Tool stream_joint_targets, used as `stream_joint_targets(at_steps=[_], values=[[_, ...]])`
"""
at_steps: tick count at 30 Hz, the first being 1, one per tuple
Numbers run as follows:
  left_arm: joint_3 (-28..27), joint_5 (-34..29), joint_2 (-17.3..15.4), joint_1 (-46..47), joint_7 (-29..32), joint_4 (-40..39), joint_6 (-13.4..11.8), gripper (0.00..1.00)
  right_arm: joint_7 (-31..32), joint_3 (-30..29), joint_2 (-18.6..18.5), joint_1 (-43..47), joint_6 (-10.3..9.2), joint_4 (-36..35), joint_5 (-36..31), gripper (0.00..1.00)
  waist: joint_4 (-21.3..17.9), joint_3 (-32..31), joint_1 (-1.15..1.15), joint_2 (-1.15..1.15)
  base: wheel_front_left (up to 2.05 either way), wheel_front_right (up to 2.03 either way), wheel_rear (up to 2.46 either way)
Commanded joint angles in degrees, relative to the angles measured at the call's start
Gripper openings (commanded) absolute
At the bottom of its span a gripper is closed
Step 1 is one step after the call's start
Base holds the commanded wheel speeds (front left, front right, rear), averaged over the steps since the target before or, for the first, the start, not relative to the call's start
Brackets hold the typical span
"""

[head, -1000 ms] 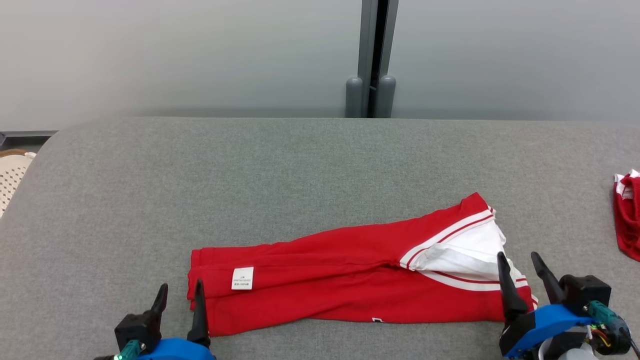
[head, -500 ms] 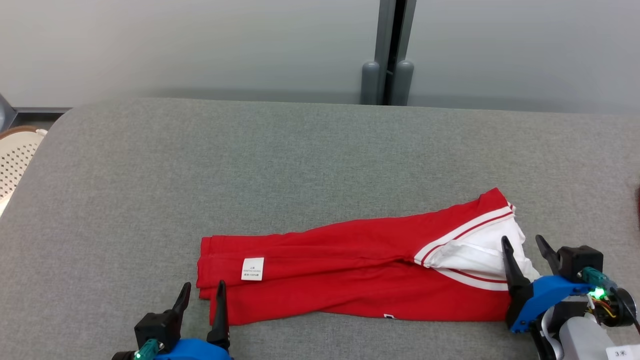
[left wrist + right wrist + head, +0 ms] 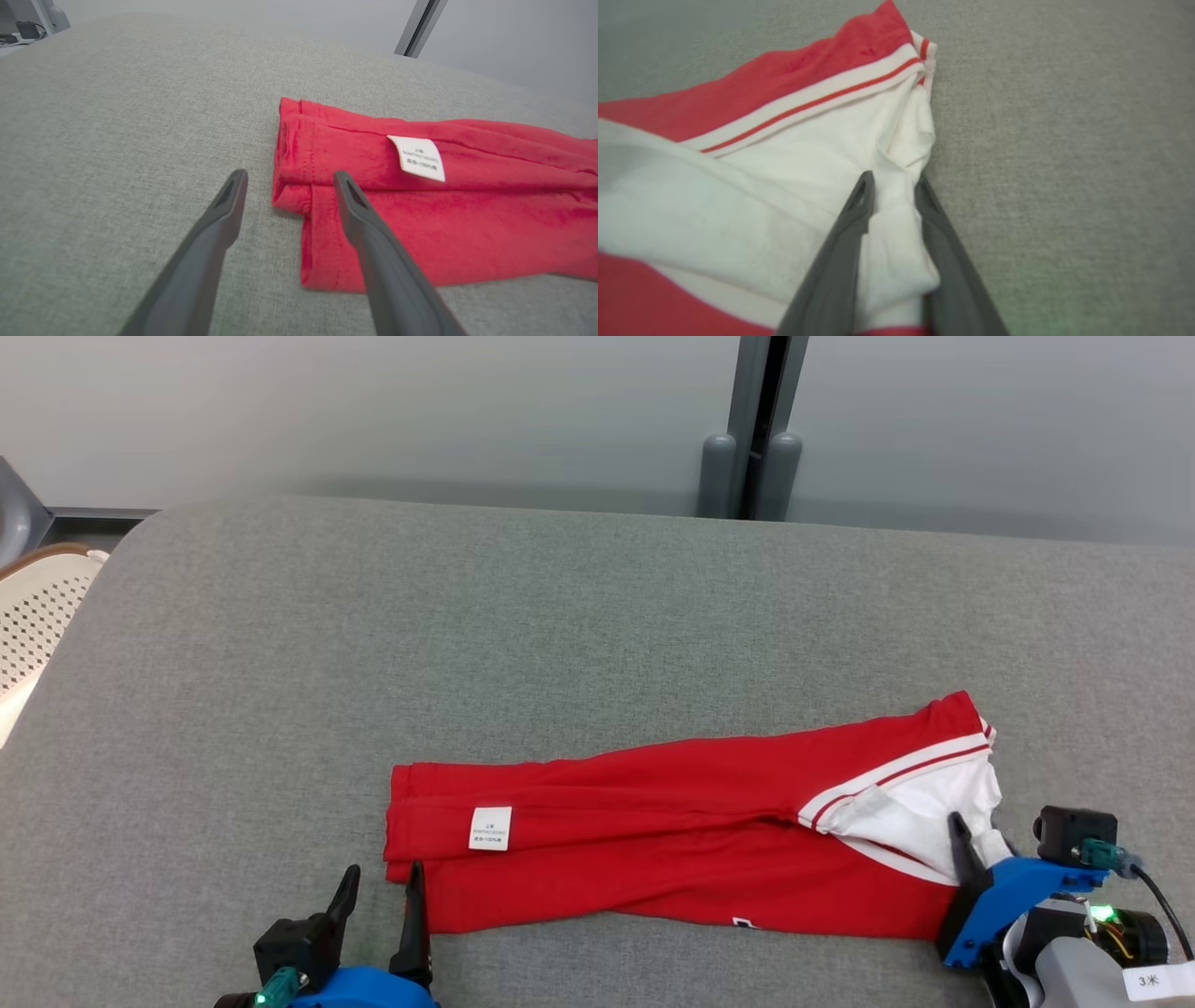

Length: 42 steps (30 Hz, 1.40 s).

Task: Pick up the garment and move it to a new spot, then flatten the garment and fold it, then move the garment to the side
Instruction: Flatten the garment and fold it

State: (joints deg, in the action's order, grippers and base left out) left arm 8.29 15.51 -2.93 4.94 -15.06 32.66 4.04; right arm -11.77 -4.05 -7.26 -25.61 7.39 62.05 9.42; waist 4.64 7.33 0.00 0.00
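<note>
White perforated basket (image 3: 37, 616) at left, beside grey surface (image 3: 560, 616); contents not visible. Red garment (image 3: 653, 840) lies as long folded strip along near side of surface. White care label (image 3: 418, 157) near left end, white part with striped trim at right end. Head view gives whole strip. Right wrist view gives close-up: right claw (image 3: 894, 182) clenched on fold of white fabric. Left claw (image 3: 290, 173) released, straddling near-left corner: one finger over red cloth, other over bare surface.
</note>
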Motion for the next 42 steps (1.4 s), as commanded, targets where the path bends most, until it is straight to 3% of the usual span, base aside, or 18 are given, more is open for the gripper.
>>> stream_joint_targets(at_steps=[1,6,13,22,34,42], values=[[-0.25,0.03,0.02,0.55,-0.15,-0.03,-0.29,1.00,1.15,0.96,1.48,3.78,0.15,3.37,0.57,0.00,-0.32,-0.04,0.00,0.00,0.00,0.00,0.00],[-0.41,0.29,0.05,1.06,-0.16,-0.05,-0.26,1.00,-2.67,-1.47,-3.40,3.01,-0.12,0.42,2.24,0.00,-1.54,-0.69,0.00,0.00,0.00,0.00,0.00],[0.82,1.14,0.03,0.77,-0.15,0.10,-0.38,1.00,-3.44,-5.97,-2.80,4.23,0.09,-12.71,2.20,0.00,-2.11,-1.78,0.00,0.00,0.00,0.00,0.00],[2.73,2.29,0.01,0.29,-0.16,0.42,-0.49,1.00,-3.45,4.73,1.14,8.61,0.10,-30.32,5.08,0.00,1.50,-2.14,0.00,0.00,0.00,0.00,0.00],[4.69,2.41,0.03,-1.08,-0.15,1.30,-0.46,1.00,-3.46,20.34,2.98,8.06,0.10,-28.25,10.35,0.00,12.99,-3.48,0.00,0.00,0.00,0.00,0.00],[5.08,2.09,0.03,-1.42,-0.15,1.71,-0.21,1.00,-3.47,26.48,4.11,5.10,0.10,-23.59,11.40,0.00,16.95,-3.69,0.00,0.00,0.00,0.00,0.00]])
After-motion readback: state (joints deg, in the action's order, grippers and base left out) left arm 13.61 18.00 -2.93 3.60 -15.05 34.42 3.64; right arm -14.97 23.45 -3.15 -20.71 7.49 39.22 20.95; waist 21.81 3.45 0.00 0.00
